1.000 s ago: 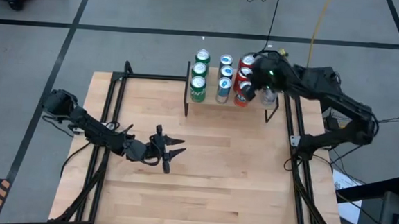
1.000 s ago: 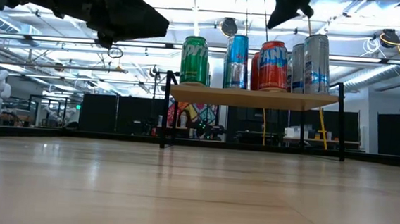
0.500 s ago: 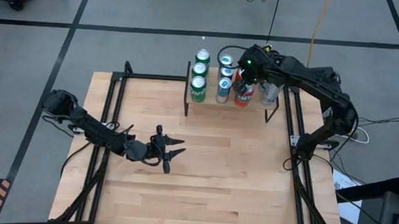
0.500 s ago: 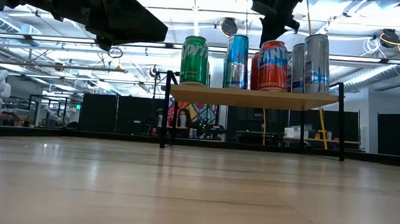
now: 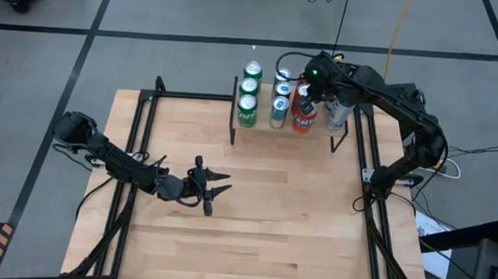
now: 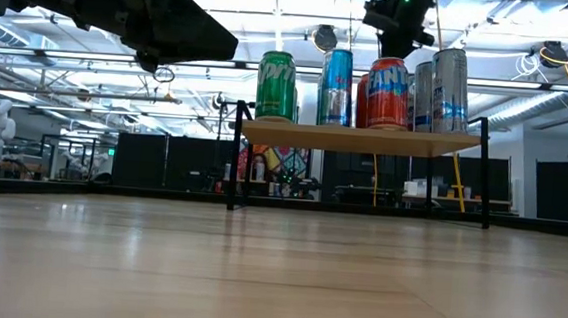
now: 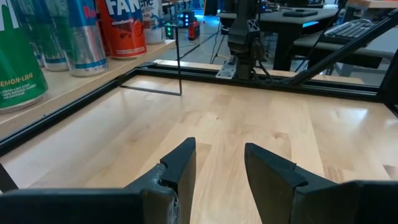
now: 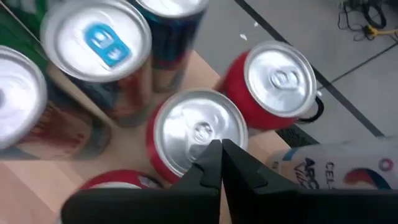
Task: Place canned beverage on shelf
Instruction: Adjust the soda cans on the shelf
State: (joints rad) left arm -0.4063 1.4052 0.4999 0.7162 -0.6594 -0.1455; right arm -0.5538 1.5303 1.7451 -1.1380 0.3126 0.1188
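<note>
The right gripper (image 8: 219, 163) hovers above the red cans (image 5: 304, 108) on the shelf (image 6: 364, 139), its fingers pressed together and holding nothing — the tips sit just over a silver can top (image 8: 198, 134). The shelf stands at the table's (image 5: 270, 219) far edge, carrying green cans (image 5: 249, 94), blue cans (image 5: 279, 98) and the red ones in rows, plus a silver can (image 6: 449, 89) at its right end. The left gripper (image 7: 219, 163) waits well apart over the bare tabletop — fingers spread, empty.
</note>
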